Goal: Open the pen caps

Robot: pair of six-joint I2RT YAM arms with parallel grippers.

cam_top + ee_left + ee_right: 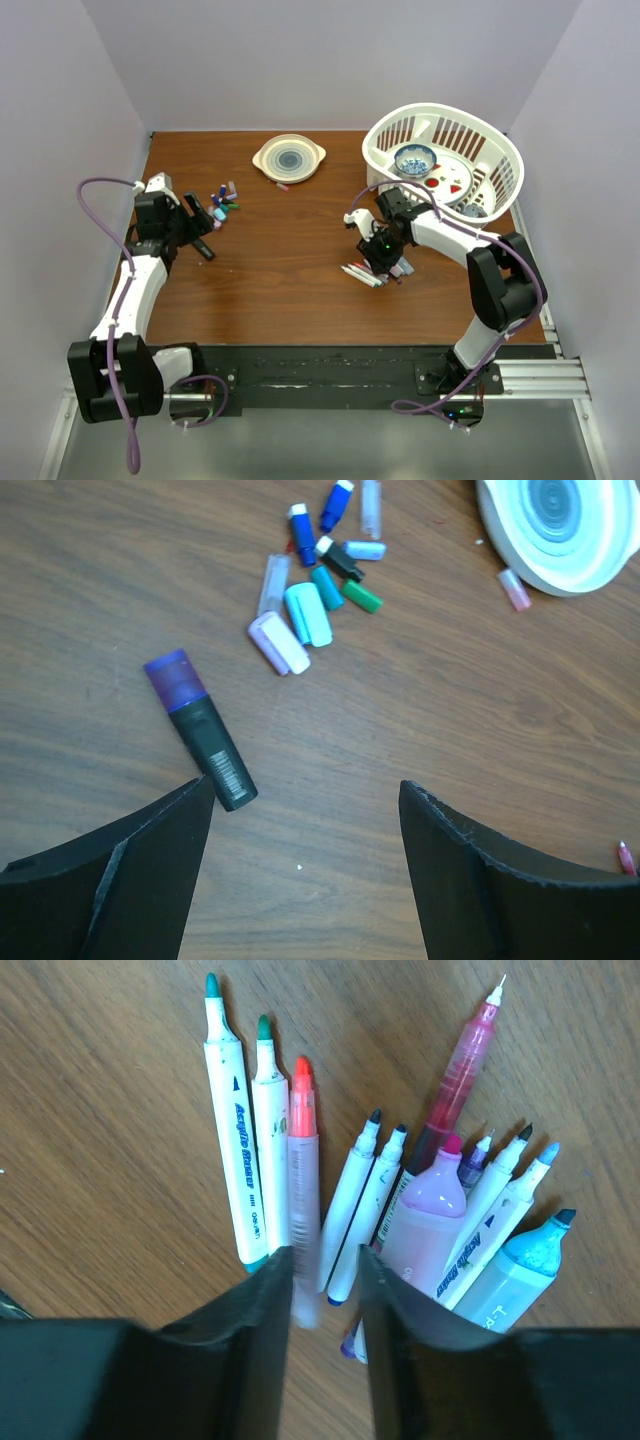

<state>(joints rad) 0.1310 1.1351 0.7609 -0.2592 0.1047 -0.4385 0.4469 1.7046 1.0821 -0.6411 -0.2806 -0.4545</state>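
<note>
Several loose pen caps (310, 600) in purple, blue, green, teal and black lie in a small heap on the wood; the same heap of caps (222, 200) sits just beyond my left gripper (203, 228). A black marker with a purple cap (176, 676) lies by the left fingertip. My left gripper (305, 783) stands wide open and holds nothing. My right gripper (325, 1252) is open a little, low over a row of uncapped pens (400, 1190). An orange-tipped pen (303, 1160), blurred, lies between the jaws against the left one, with a gap to the right one.
A cream plate (289, 157) sits at the back centre with a pink cap (515, 588) by its rim. A white basket (500, 190) holding a blue bowl (414, 158) stands at the back right. Walls close the table's left, right and far sides.
</note>
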